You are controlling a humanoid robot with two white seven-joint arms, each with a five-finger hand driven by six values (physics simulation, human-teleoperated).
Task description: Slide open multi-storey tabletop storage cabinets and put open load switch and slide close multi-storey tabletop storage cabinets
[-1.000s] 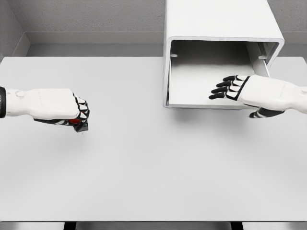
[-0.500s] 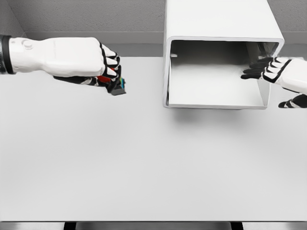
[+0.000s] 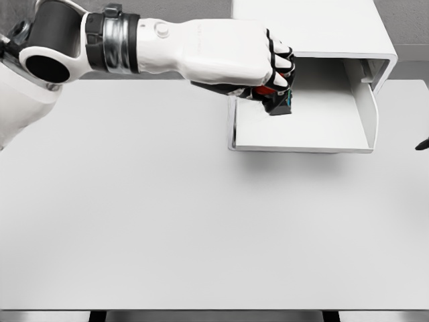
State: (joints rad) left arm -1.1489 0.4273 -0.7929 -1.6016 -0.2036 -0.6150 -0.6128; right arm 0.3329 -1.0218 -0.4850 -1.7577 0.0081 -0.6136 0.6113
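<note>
The white storage cabinet (image 3: 315,27) stands at the back right of the table, its drawer (image 3: 303,138) pulled out toward me. My left hand (image 3: 268,67) reaches across from the upper left and hovers over the left part of the open drawer. Its fingers are curled around the load switch (image 3: 280,102), a small dark block with red and teal parts that sticks out below the fist. Only a dark fingertip of my right hand (image 3: 423,144) shows at the right edge.
The white table (image 3: 167,221) stretches wide in front of the cabinet. A grey wall runs behind it.
The left hand has carried the switch up and to the right, from above the table's left to over the drawer. The right hand has withdrawn from the drawer to the right edge.
</note>
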